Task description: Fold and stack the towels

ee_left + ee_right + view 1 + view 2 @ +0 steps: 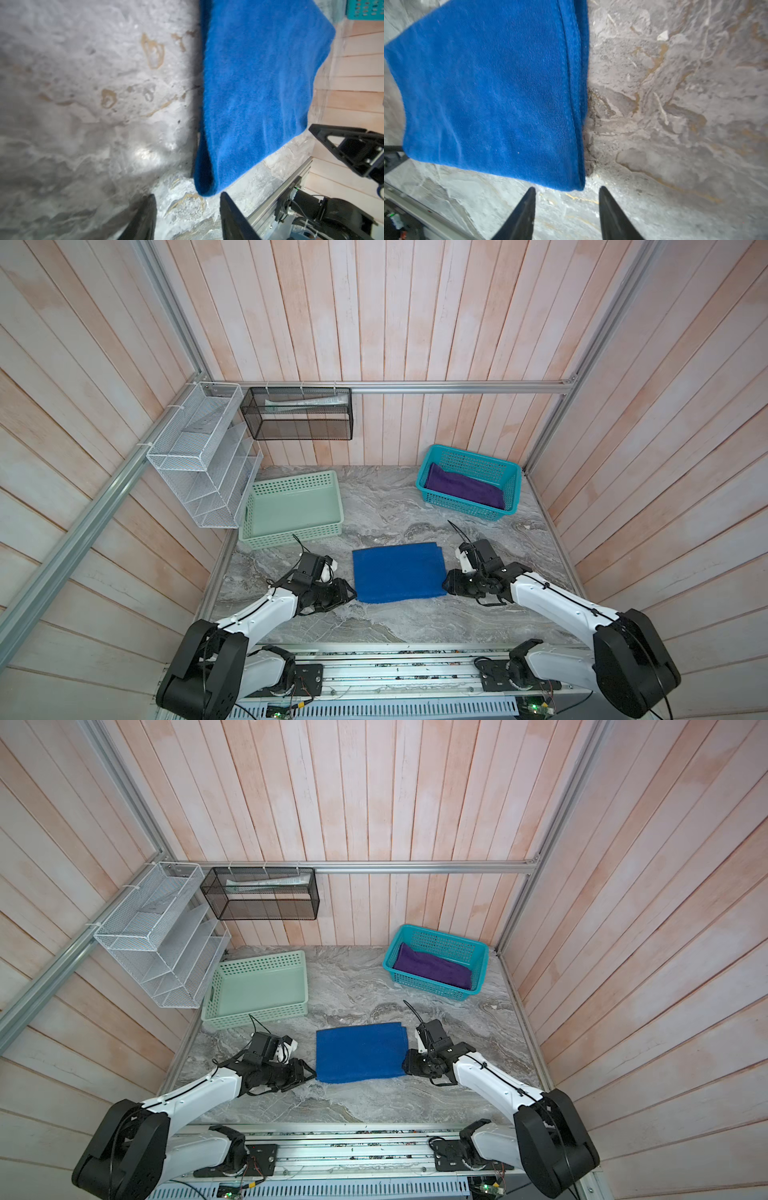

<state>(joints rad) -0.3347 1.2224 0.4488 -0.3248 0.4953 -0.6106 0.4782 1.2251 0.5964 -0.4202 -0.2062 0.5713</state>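
a white wire rack point(199, 456) and a black mesh basket point(299, 429) with a pale tube point(299, 404) in it hang at the left, above a mint basket point(286, 537) on the desk point(386, 514) that shows only its bare floor. the left pincer point(187, 199) stands parted and holds nothing, just short of a corner of the folded blue towel point(397, 572) lying flat mid-desk, and the right pincer point(566, 191) does the same at the towel's other side. at the back right a teal basket point(457, 504) holds the purple towel point(463, 491).
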